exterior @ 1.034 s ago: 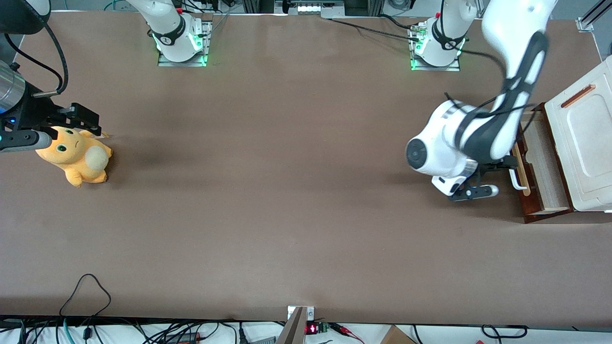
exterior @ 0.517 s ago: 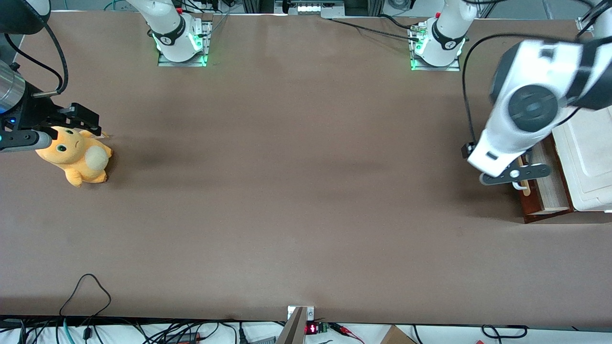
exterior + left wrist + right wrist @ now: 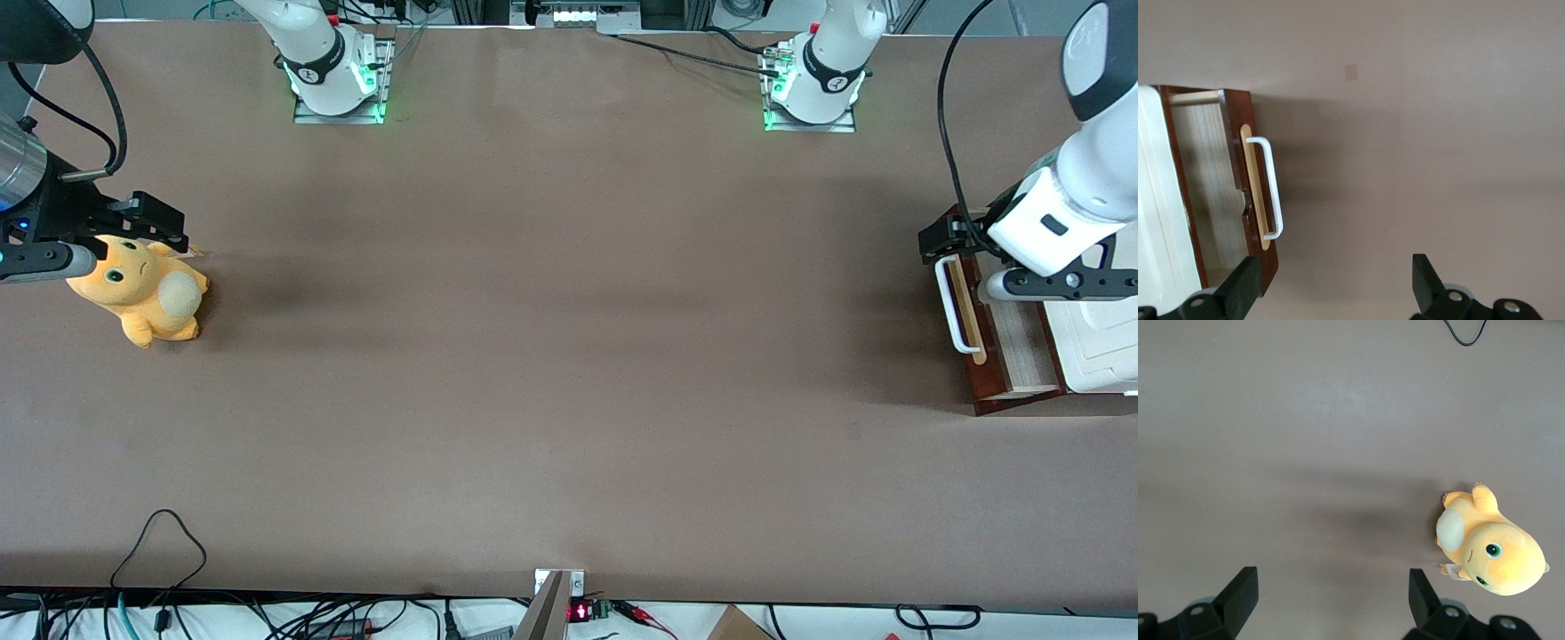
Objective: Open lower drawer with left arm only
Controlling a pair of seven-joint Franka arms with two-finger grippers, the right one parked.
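The lower drawer [image 3: 1013,356] stands pulled out of the white cabinet [image 3: 1098,342] at the working arm's end of the table. Its reddish-brown front [image 3: 1235,167] carries a white bar handle [image 3: 949,302] on a pale tan strip, and light wood shows inside. My left arm's gripper [image 3: 944,240] hangs above the drawer front's end that is farther from the front camera, apart from the handle [image 3: 1271,187]. The gripper [image 3: 1333,290] is open, with bare table between its black fingers [image 3: 1241,288].
An orange plush toy [image 3: 142,289] lies toward the parked arm's end of the table. Two arm bases [image 3: 809,89] stand along the table edge farthest from the front camera. A black cable loop [image 3: 160,533] lies near the front edge.
The left arm has swung up from in front of the drawer handle and over toward the cabinet. The gripper now hangs higher, away from the handle. The drawer stays pulled out.
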